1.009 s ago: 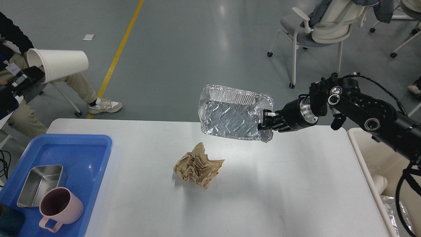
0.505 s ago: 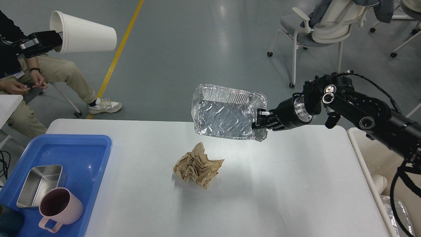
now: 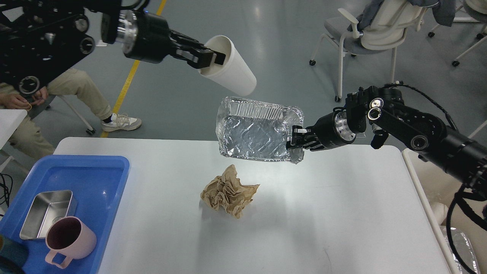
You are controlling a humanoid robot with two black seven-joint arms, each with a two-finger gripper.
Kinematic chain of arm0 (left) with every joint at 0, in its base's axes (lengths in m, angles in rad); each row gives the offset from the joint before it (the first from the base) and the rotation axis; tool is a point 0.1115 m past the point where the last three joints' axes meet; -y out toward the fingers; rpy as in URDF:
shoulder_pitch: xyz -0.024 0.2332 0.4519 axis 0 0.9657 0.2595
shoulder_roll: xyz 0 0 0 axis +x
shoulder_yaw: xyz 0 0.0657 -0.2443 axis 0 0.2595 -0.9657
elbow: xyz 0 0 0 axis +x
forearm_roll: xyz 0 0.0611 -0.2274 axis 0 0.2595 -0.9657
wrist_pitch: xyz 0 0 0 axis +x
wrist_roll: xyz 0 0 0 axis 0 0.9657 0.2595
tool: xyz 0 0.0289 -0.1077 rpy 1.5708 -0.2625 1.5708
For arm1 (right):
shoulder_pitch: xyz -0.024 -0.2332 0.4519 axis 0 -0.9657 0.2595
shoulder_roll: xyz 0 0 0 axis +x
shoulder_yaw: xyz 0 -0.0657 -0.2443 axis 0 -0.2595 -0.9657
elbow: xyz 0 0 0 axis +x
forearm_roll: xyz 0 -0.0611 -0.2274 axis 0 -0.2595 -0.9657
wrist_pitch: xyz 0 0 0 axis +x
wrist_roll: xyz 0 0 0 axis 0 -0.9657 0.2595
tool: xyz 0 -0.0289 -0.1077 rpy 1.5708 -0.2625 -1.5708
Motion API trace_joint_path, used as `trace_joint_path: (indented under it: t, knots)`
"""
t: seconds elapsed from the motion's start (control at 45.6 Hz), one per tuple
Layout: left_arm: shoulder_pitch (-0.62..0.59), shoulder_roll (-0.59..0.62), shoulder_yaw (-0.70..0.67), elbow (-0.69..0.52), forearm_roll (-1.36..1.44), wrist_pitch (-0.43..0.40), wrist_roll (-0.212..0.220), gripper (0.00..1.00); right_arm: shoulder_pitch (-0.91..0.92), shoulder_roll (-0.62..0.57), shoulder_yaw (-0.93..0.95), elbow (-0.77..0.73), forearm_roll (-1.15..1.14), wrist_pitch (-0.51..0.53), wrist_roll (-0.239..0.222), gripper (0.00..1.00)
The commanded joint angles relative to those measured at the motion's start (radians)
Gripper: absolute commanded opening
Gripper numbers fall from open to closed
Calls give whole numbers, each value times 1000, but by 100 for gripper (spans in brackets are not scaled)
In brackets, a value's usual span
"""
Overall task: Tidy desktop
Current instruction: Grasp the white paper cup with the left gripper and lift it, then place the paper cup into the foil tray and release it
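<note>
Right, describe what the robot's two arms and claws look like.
Both arms are matte black with chunky round joints and silver screw caps. A bright metal ring sits behind the left claw and the right claw. Both claws have short black fingers. Black cables loop along the right arm.

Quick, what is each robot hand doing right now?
Left gripper: shut on the white paper cup.
Right gripper: shut on the foil tray.

Place: a robot test lab or workshop hall
Floor: smooth grey floor (image 3: 213,45) with a painted yellow line (image 3: 131,72) (the industrial kind)
Furniture: wheeled office chairs (image 3: 369,34), plain white desktop (image 3: 304,213)
People: a seated person (image 3: 57,95) close by the black robot arm (image 3: 45,34)
</note>
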Motion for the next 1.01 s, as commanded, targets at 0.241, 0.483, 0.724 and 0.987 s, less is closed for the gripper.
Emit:
trace_joint_path:
  t: [0.241, 0.483, 0.724, 0.987]
  knots:
    - [-56, -327, 215, 208, 87, 15, -2, 7, 14, -5, 8, 5, 2, -6, 0, 0]
    - [-19, -377, 289, 280, 75, 87, 1, 7, 20, -6, 8, 5, 2, -6, 0, 0]
    - [13, -377, 272, 302, 44, 125, 13, 48, 18, -8, 7, 5, 2, -6, 2, 0]
    - [16, -374, 276, 308, -154, 167, 74, 90, 17, -8, 5, 5, 2, -6, 0, 0]
